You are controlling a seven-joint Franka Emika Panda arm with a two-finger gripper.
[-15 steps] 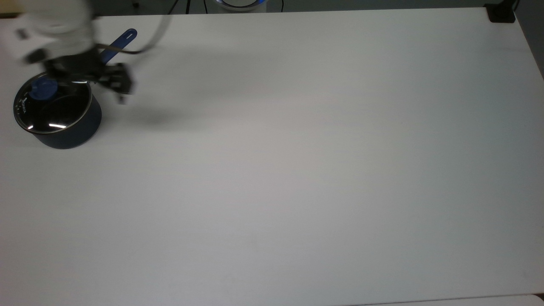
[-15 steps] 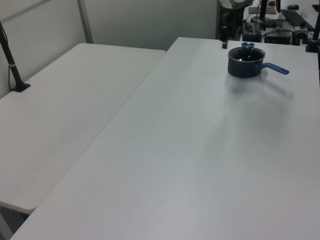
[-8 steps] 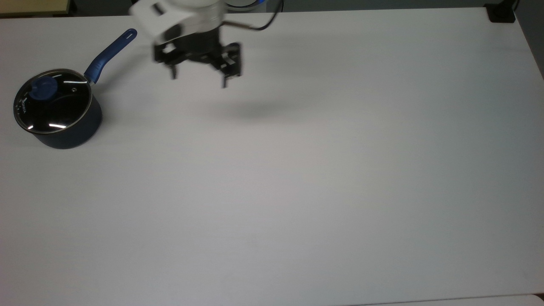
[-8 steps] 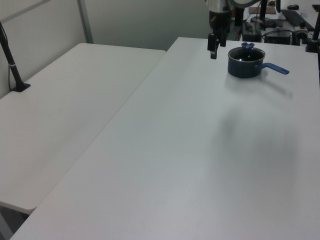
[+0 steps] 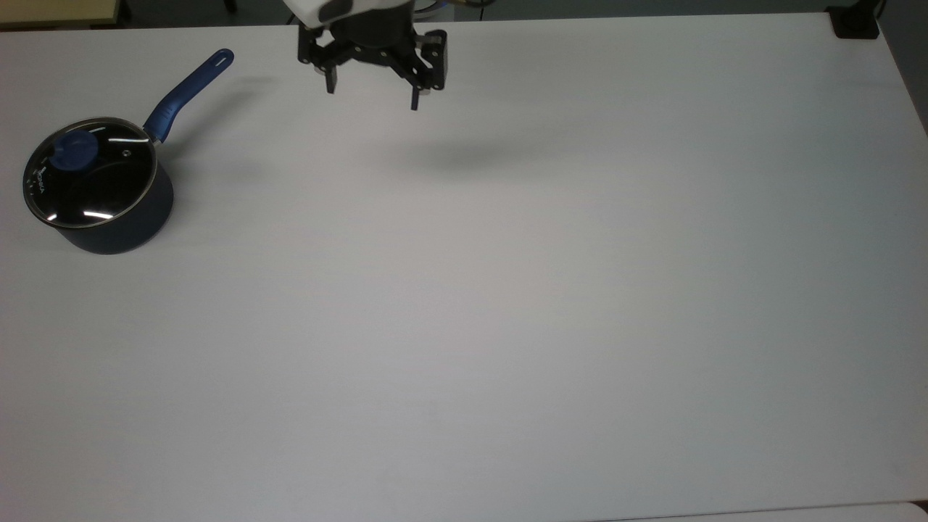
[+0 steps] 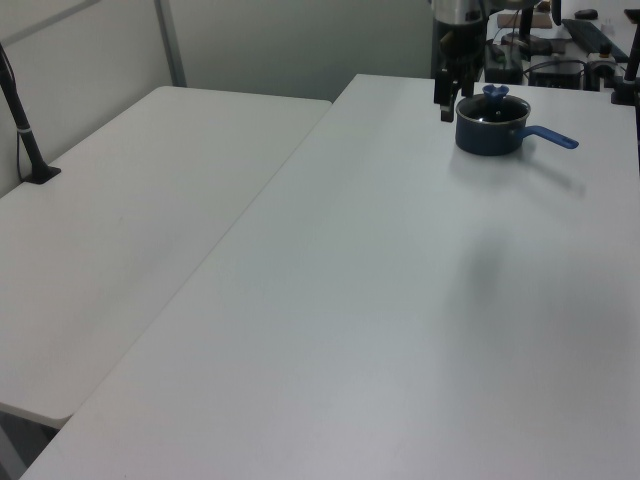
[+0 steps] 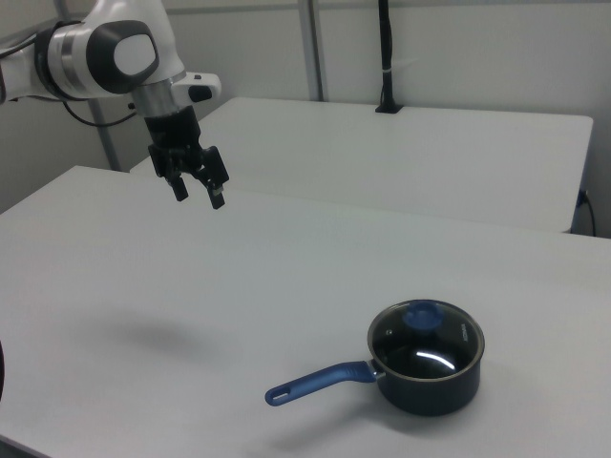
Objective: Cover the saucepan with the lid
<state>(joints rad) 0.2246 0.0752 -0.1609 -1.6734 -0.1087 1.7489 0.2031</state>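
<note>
Lab or office, plain white tables [image 6: 300, 300], partition walls [image 7: 458, 48]

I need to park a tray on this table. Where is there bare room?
Nearly all of the table is bare: everything from the top view's middle to its right and bottom edges. The one occupied spot is the top view's left edge, where the saucepan sits with the lid on. The open end effector hangs near the far edge.

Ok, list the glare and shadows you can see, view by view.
Top view: white glare streaks on the lid, and a soft grey shadow on the table below the gripper. Right view: a bright arc of glare on the lid's glass, a faint shadow patch at the right view's left. Left view: the saucepan casts a shadow along its handle.
</note>
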